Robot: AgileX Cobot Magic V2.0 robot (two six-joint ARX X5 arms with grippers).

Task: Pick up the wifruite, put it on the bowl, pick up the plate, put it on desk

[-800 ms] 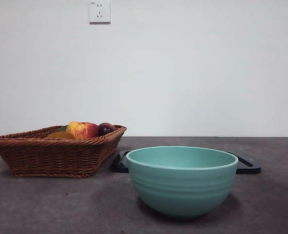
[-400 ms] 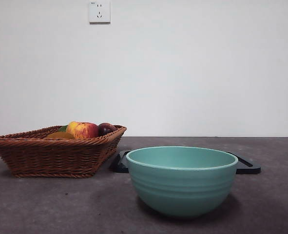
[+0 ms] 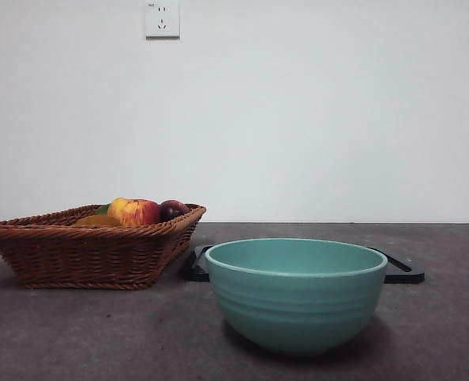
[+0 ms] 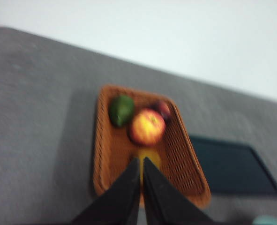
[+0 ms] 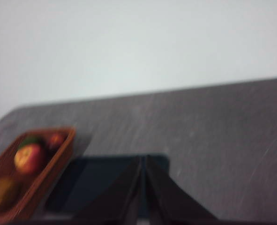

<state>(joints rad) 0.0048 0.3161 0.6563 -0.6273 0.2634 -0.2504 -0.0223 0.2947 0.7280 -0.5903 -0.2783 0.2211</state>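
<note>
Your teal bowl [image 3: 296, 294] sits near the front of the bench [image 3: 75, 333], right of the wicker basket [image 3: 83, 250]. The black tray [image 3: 405, 271] lies just behind the bowl. In the basket you have a red-yellow apple [image 4: 147, 126], a green fruit [image 4: 121, 110], a dark purple fruit [image 4: 163, 108] and a blurred yellowish-brown oval, likely the wifruite [image 4: 150, 158]. Your left gripper [image 4: 140, 161] is raised short of the basket, jaws together and holding nothing. Your right gripper [image 5: 143, 159] is raised short of the tray, jaws together too.
</note>
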